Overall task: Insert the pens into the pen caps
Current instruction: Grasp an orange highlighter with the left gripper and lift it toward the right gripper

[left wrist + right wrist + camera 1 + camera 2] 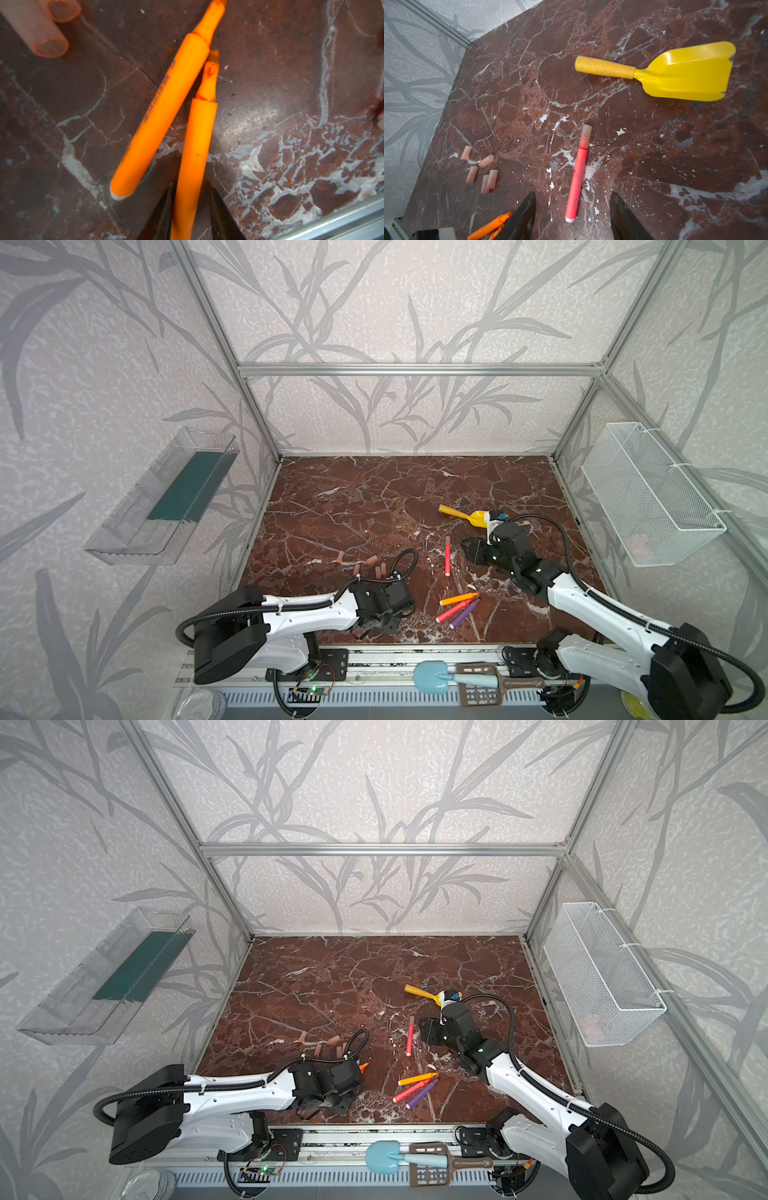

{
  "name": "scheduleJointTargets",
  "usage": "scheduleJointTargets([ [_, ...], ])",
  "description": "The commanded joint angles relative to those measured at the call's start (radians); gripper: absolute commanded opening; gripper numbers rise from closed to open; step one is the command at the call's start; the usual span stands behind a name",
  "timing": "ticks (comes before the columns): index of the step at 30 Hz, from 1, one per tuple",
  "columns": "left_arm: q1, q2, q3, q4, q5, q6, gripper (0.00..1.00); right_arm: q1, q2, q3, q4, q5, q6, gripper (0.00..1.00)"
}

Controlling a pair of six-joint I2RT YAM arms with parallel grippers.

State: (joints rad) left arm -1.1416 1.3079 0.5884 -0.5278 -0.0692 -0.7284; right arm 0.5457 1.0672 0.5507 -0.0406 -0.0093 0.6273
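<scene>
Although the left gripper [190,187] is sitting with its jaws narrow on either side of an orange pen [196,135], one finger [164,209] is touching the barrel and I cannot tell whether the other is pressing it too. A second orange pen [162,112] is lying against it in a narrow V, tips pointing the same way, with two pen caps [45,35] nearby. Both top views are hiding this pair under the left wrist; only an orange tip [364,1065] is peeking out.

The right gripper [573,194] is standing open, holding nothing, over the white end of a red-pink pen [577,182] that is already wearing its cap [586,135]. The right wrist view is showing five loose pen caps [471,174] clustered on the table [654,166], well apart from the yellow scoop [685,70], whose blade the right wrist is partly covering in both top views.

Only the top views are showing a third orange pen [459,598], a second red-pink pen [451,611] and a purple pen [465,614], uncapped, lying together between the arms.
</scene>
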Motion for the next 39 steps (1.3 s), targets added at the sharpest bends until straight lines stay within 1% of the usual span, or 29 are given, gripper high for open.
scheduleJointTargets([
  [1,-0.009,0.023,0.020,-0.028,-0.021,-0.011,0.25,-0.003,-0.030,-0.019,0.017,0.003,0.002,0.56],
  [2,-0.011,0.026,0.021,-0.026,-0.021,-0.011,0.23,-0.003,-0.034,-0.021,0.018,0.003,0.003,0.56],
  [3,-0.011,0.026,0.022,-0.024,-0.023,-0.011,0.21,-0.003,-0.038,-0.024,0.019,0.003,0.030,0.56],
  [7,-0.011,0.019,0.032,-0.011,-0.020,0.002,0.15,-0.003,-0.056,-0.038,0.032,0.000,0.043,0.56],
  [11,-0.009,-0.014,0.048,0.014,-0.024,0.022,0.14,-0.003,-0.077,-0.055,0.041,-0.005,0.057,0.56],
  [15,-0.008,-0.055,0.090,0.033,-0.051,0.035,0.11,-0.001,-0.109,-0.083,0.063,-0.020,0.079,0.56],
  [20,-0.006,-0.091,0.124,0.121,-0.053,0.088,0.08,0.019,-0.153,-0.104,0.089,-0.040,0.101,0.56],
  [23,-0.003,-0.092,0.143,0.157,-0.042,0.106,0.07,0.058,-0.167,-0.110,0.112,-0.043,0.118,0.56],
  [25,0.004,-0.089,0.151,0.181,-0.037,0.116,0.07,0.104,-0.167,-0.113,0.134,-0.033,0.136,0.56],
  [28,0.008,-0.082,0.161,0.206,-0.028,0.127,0.07,0.179,-0.158,-0.127,0.205,-0.023,0.173,0.56],
  [31,0.012,-0.081,0.162,0.230,-0.016,0.133,0.06,0.230,-0.143,-0.138,0.272,-0.025,0.209,0.57],
  [35,0.014,-0.081,0.156,0.259,0.001,0.138,0.06,0.268,-0.121,-0.165,0.356,-0.021,0.260,0.58],
  [39,0.014,-0.081,0.159,0.283,0.014,0.145,0.05,0.306,-0.060,-0.171,0.449,-0.042,0.301,0.58],
])
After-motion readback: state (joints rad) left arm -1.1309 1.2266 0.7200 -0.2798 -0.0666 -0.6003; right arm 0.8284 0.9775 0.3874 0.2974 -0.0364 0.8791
